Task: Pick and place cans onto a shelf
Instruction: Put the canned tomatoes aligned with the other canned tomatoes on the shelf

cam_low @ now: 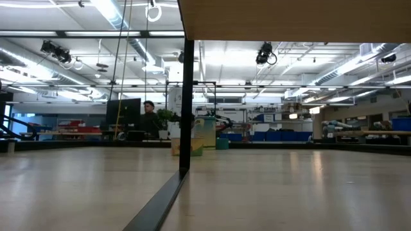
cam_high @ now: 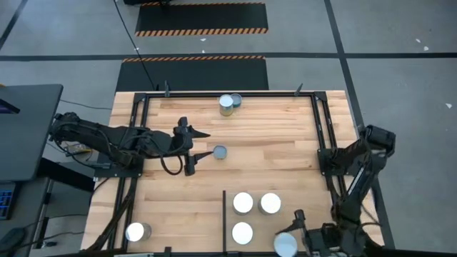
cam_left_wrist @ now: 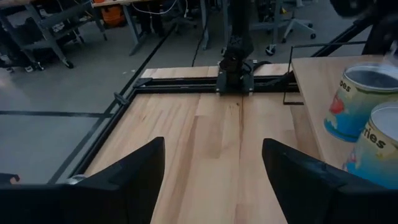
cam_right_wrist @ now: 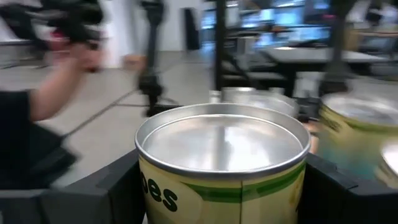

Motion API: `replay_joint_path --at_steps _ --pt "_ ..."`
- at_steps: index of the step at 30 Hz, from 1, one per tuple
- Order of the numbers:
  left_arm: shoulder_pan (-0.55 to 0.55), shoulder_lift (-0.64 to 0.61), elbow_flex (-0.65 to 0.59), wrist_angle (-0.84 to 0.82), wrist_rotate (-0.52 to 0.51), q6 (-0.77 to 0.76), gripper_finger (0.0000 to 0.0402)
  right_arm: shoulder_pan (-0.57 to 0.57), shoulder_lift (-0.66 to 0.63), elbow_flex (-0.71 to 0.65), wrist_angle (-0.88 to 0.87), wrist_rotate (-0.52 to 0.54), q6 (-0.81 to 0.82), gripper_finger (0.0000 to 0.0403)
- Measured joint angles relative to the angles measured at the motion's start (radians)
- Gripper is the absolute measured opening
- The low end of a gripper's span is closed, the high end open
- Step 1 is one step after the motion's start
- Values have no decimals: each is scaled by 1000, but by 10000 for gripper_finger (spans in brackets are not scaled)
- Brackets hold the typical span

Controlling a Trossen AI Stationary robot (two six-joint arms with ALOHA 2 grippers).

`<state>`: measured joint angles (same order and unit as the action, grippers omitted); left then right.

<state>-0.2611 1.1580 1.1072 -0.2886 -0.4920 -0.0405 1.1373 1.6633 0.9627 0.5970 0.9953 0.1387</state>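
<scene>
My right gripper (cam_high: 289, 239) is at the near edge, shut on a can (cam_high: 285, 244) with a silver top and yellow-green side (cam_right_wrist: 222, 143). Three silver-topped cans (cam_high: 243, 203) stand upright on the shelf (cam_high: 270, 227), right of its short black divider bar (cam_high: 225, 214). My left gripper (cam_high: 196, 151) hangs open above mid-table, with nothing between its fingers (cam_left_wrist: 211, 155). A dull blue-grey-topped can (cam_high: 220, 151) stands just right of it. Two cans (cam_high: 230, 103) stand at the far edge and one (cam_high: 137, 232) at the near left. My right gripper pinches the can's side wall (cam_right_wrist: 142, 186) between its two fingers, one on each side, just under the rim. The fingers come level from the table's right. The can sits upright in the hold; its bottom is out of view.
Thin black bars (cam_high: 318, 121) edge the board. In the low view a black post (cam_low: 186, 109) and a wooden board overhead (cam_low: 295, 19) fill the front. Two cans (cam_left_wrist: 367, 99) show at the edge of the left wrist view. A person's arm (cam_right_wrist: 56, 93) shows beyond the table.
</scene>
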Motion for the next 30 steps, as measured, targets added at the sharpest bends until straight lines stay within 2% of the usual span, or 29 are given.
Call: replay_joint_path --at_steps 3,7,13,22,30 --pt "2 0 0 0 0 -2 272 -1 58 -1 115 112 -7 308" --pt "2 0 0 0 -1 -1 272 0 87 0 224 196 -42 308" --pt "2 0 0 -2 0 -1 272 -21 133 0 239 184 19 310" --pt "2 0 0 -2 0 -1 272 -49 169 0 241 196 16 317" --pt "2 0 0 -1 0 -1 272 -73 169 0 241 200 -10 366"
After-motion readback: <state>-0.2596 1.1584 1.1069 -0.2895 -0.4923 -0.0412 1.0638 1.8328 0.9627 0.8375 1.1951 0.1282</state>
